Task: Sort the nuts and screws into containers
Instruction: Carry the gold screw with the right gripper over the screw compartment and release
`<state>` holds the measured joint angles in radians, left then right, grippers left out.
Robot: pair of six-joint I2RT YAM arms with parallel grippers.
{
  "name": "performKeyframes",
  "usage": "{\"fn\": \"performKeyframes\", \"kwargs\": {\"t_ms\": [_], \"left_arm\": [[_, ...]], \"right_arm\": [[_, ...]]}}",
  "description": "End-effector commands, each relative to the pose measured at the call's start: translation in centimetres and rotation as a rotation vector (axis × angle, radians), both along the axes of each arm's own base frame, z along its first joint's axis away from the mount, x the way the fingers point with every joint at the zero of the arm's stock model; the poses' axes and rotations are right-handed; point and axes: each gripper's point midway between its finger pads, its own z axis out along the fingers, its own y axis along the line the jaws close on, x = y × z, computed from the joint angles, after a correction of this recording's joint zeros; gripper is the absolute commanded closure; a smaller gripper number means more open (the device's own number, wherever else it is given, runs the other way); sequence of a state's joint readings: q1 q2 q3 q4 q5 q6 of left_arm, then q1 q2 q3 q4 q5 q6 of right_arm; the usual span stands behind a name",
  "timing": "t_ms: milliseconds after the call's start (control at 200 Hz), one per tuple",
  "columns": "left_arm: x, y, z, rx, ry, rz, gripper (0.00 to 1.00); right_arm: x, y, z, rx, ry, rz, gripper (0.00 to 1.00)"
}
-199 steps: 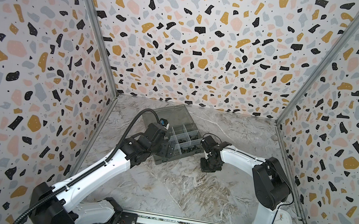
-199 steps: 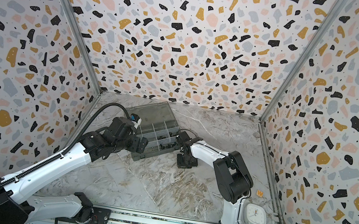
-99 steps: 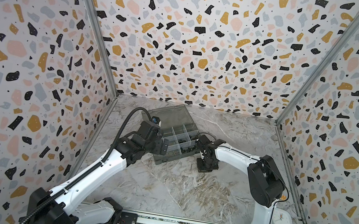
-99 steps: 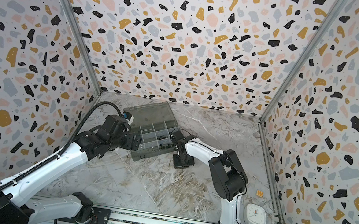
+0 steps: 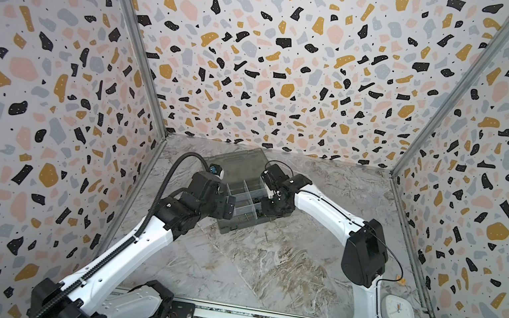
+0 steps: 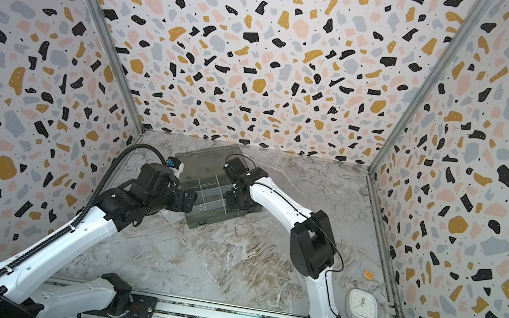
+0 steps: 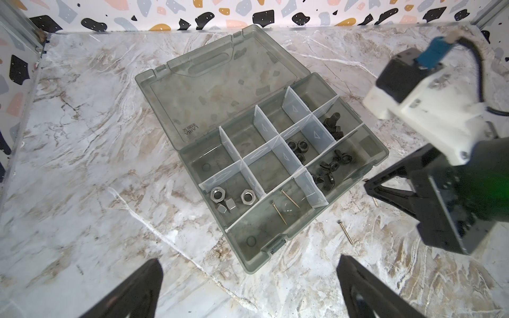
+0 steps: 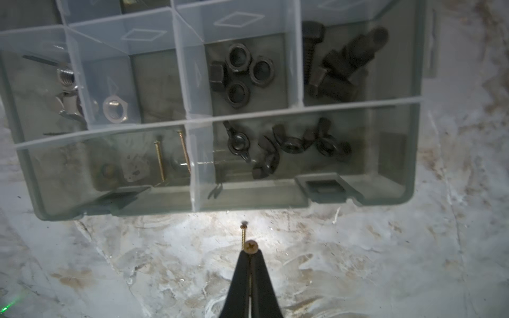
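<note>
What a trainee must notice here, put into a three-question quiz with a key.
1. True or false: the left gripper is clamped on a nut.
2. What is pinched in the right gripper? A) a black wing nut B) a brass screw C) a silver hex nut
3. Fill in: ___ brass screws lie inside the organizer box.
Key: 1 false, its jaws stand open and empty; 2 B; 3 two.
</note>
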<state>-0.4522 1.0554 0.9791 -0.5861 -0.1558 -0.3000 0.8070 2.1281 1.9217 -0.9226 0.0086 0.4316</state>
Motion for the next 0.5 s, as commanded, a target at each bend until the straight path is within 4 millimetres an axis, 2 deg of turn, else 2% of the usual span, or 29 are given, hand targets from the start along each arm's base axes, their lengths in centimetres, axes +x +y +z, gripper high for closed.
{"fn": "performKeyframes", "kwargs": {"t_ms": [0, 105, 205, 446, 496], "left_arm": [[-0.8, 1.0, -0.1, 0.004, 0.0, 0.028, 0.0], [-1.3, 1.8, -0.3, 0.008, -0.001, 0.05, 0.0], [-1.8, 2.4, -0.4, 0.012, -0.001, 0.071, 0.0], [-2.1, 3.5, 0.3, 0.012, -0.027, 0.118, 0.0], [-2.1, 3.6, 0.4, 0.012, -0.029, 0.121, 0.0]], "right_arm": [[-0.1, 2.0, 0.3, -0.017, 0.01, 0.067, 1.0], [0.3, 4.4, 0.5, -0.004, 0.001, 0.112, 1.0], [0.4, 5.8, 0.1, 0.017, 0.006, 0.139, 1.0], [0.3, 6.7, -1.0, 0.038, 0.031, 0.164, 1.0], [0.2, 6.9, -1.1, 0.043, 0.039, 0.171, 0.97]]}}
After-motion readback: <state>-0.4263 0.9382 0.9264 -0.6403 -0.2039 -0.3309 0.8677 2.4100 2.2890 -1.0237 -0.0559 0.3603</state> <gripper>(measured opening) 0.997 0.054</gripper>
